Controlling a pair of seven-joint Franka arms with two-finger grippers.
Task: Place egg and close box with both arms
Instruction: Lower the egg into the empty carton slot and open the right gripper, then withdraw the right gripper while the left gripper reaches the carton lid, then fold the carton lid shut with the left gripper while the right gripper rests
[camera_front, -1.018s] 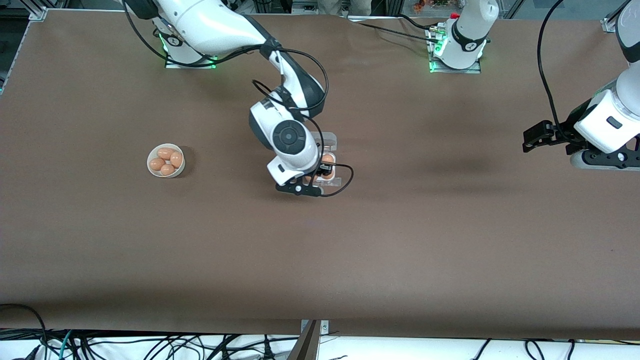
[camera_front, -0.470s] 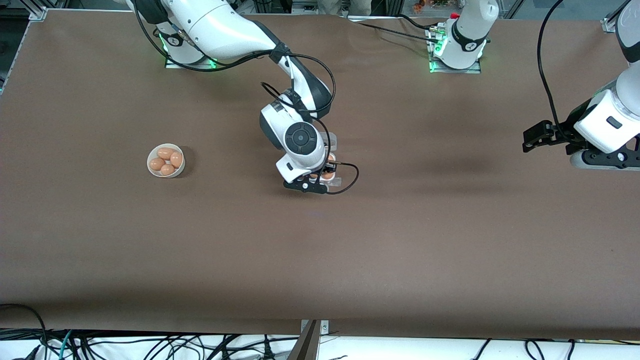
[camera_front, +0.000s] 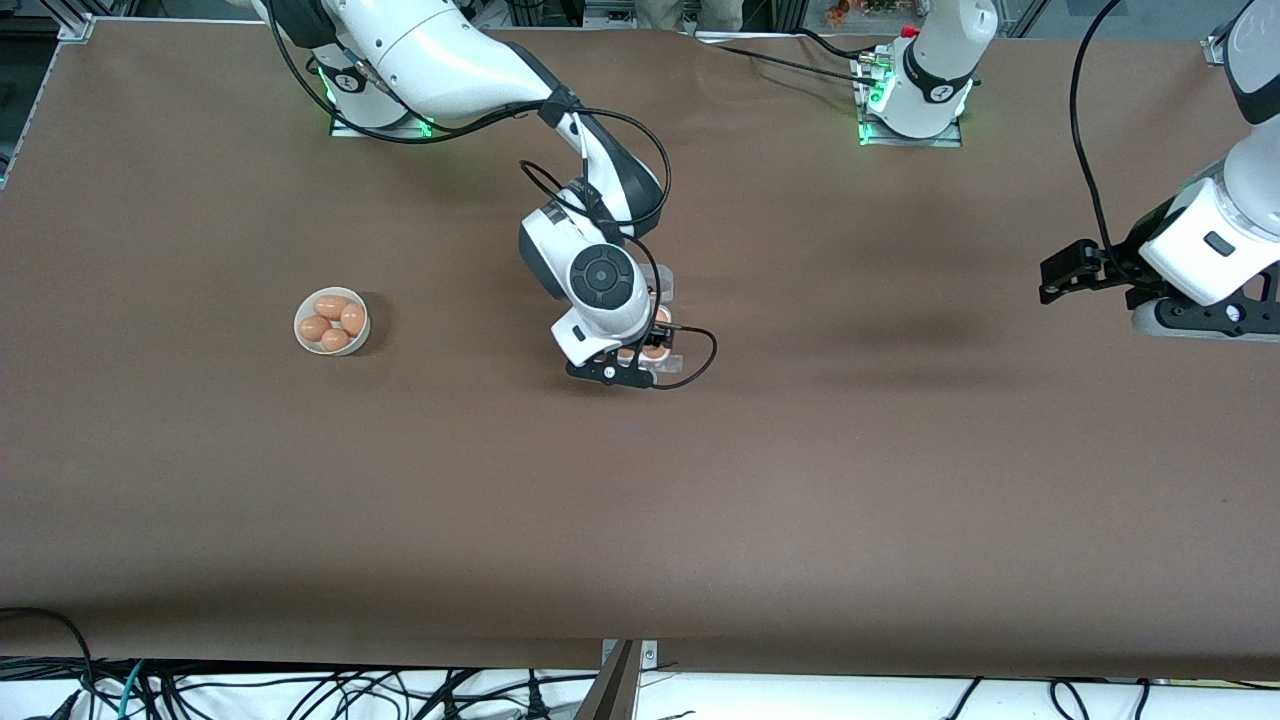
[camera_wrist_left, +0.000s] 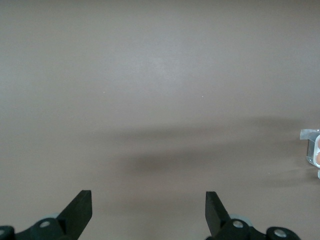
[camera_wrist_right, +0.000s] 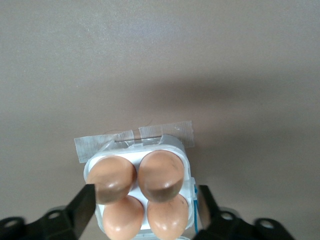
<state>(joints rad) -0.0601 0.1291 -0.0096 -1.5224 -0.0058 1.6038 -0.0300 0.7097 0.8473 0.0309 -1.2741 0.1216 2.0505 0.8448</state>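
Observation:
The box (camera_wrist_right: 176, 143) sits mid-table with an orange-brown egg (camera_wrist_right: 159, 175) in each of its four cells. In the front view the box (camera_front: 668, 361) is mostly hidden under the right wrist, and part of its clear lid (camera_front: 663, 287) shows farther from the camera. My right gripper (camera_wrist_right: 145, 202) is open just over the box, with one finger (camera_wrist_right: 85, 200) on either side of the tray and no egg held. It also shows in the front view (camera_front: 648, 345). My left gripper (camera_front: 1062, 276) waits open and empty over bare table at the left arm's end. Its wrist view (camera_wrist_left: 149, 202) catches the box's edge (camera_wrist_left: 313, 149).
A round white bowl (camera_front: 298, 330) holding several more eggs (camera_front: 333, 322) stands toward the right arm's end of the table. Strips of tape (camera_wrist_right: 135, 137) lie along one edge of the box. A black cable loops from the right wrist beside the box.
The right gripper shifted a little toward the left arm's end over the box, then held still. The left gripper moved slightly.

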